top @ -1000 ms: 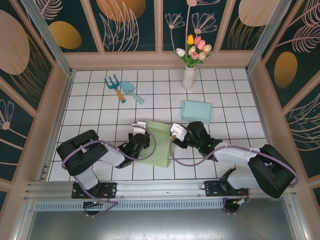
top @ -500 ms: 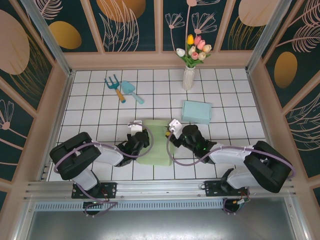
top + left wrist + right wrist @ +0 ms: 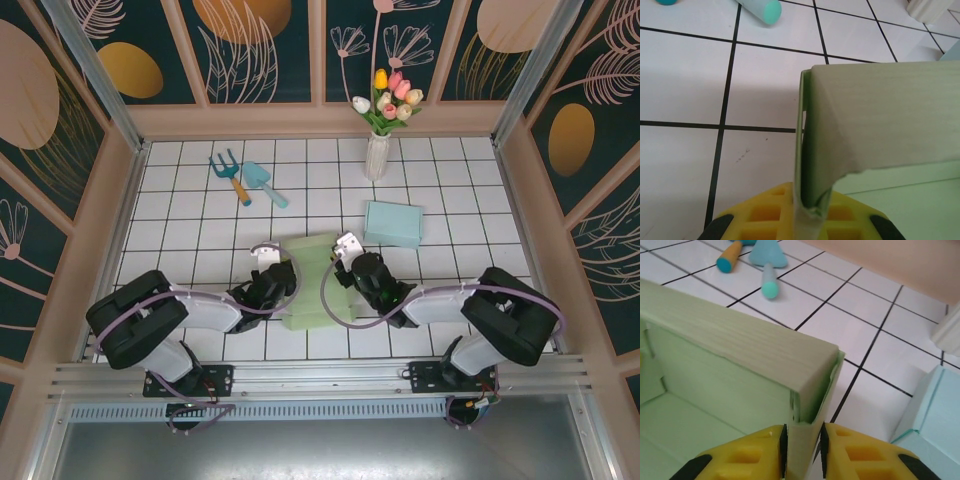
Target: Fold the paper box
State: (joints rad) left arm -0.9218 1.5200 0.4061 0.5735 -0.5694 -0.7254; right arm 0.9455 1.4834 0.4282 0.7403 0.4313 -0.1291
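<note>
- Left hand (image 3: 807, 212): yellow pads pressed together on the left side wall of the pale green paper box (image 3: 880, 120), pinching it upright.
- Right hand (image 3: 802, 445): pads nipping the box's right corner flap.
- Box sits between the two hands on the white tiled desk (image 3: 190, 215), with its far wall raised ahead of both.
- Judgement: roughly midway. Far wall and corners are up; the near panel looks flat and is not yet folded.
- Beyond the right hand: a light blue paper box (image 3: 392, 222).
</note>
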